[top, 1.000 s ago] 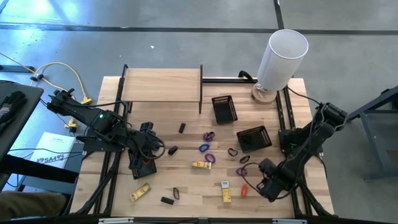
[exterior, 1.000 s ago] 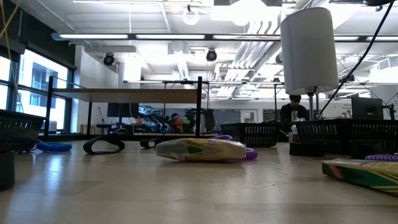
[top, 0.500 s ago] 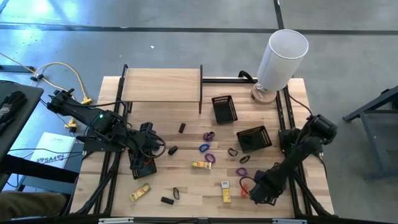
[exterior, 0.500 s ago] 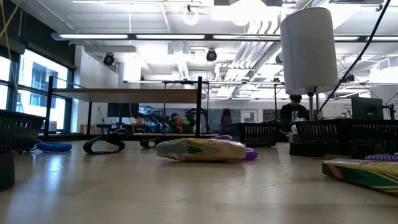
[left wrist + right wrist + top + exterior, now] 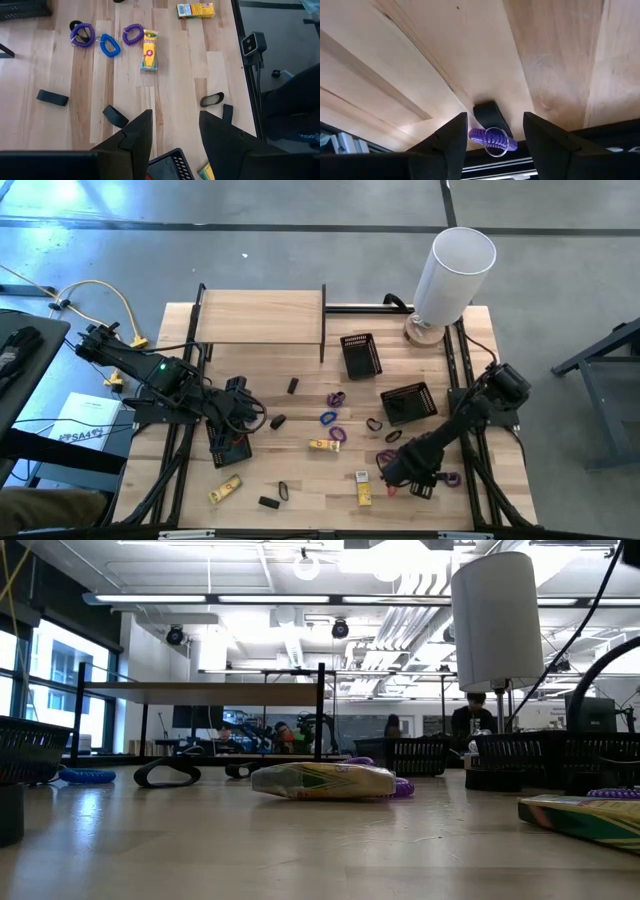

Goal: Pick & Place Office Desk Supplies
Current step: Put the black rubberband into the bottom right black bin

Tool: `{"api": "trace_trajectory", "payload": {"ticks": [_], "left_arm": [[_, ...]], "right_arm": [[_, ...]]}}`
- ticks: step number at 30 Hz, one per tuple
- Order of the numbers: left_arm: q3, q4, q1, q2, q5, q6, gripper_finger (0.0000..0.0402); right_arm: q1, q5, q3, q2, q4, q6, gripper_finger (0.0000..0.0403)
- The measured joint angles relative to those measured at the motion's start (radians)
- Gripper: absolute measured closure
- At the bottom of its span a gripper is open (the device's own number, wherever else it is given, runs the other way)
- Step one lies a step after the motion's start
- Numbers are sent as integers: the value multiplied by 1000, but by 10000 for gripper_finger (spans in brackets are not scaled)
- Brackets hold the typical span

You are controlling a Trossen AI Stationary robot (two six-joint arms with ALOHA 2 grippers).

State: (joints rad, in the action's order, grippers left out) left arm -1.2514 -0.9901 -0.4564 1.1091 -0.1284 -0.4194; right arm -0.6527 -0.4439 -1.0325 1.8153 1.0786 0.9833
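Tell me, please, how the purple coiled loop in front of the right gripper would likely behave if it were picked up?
The purple coiled loop looks like a thin springy coil, so it would probably flex and stretch rather than stay stiff. Being small and hollow, it seems light. Its round, ridged turns might let it slip or twist between the right gripper fingers.

Table top (image 5: 300, 480) is seen as pale planked wood, matt, grain visible; mesh trays (image 5: 361, 355) look like black wire mesh; coiled loops (image 5: 132, 34) appear as glossy plastic, purple and blue; yellow packets (image 5: 149, 49) are printed card, slightly shiny; white cylinder (image 5: 455, 268) is smooth and matt.
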Motion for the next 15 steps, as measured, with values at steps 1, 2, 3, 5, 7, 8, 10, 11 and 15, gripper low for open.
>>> {"api": "trace_trajectory", "payload": {"ticks": [1, 2, 3, 5, 7, 8, 10, 11, 15], "left_arm": [[0, 0, 0, 0, 0, 0, 246], [0, 0, 0, 0, 0, 0, 246], [0, 0, 0, 0, 0, 0, 246], [0, 0, 0, 0, 0, 0, 246], [0, 0, 0, 0, 0, 0, 246], [0, 0, 0, 0, 0, 0, 246], [0, 0, 0, 0, 0, 0, 246], [0, 0, 0, 0, 0, 0, 246], [0, 0, 0, 0, 0, 3, 246]], "right_arm": [[6, -1, 0, 0, -1, -15, 222], [9, -2, 0, 0, -1, -25, 222], [12, -3, 0, 0, 1, -36, 222], [14, -7, 0, 0, 2, -47, 222], [15, -21, 0, 1, 2, -55, 222], [14, -41, 0, 6, 2, -62, 222], [13, -78, 2, 20, 1, -69, 222], [10, -97, 4, 30, 2, -70, 222], [-5, -101, 5, 66, 1, -90, 222]]}}
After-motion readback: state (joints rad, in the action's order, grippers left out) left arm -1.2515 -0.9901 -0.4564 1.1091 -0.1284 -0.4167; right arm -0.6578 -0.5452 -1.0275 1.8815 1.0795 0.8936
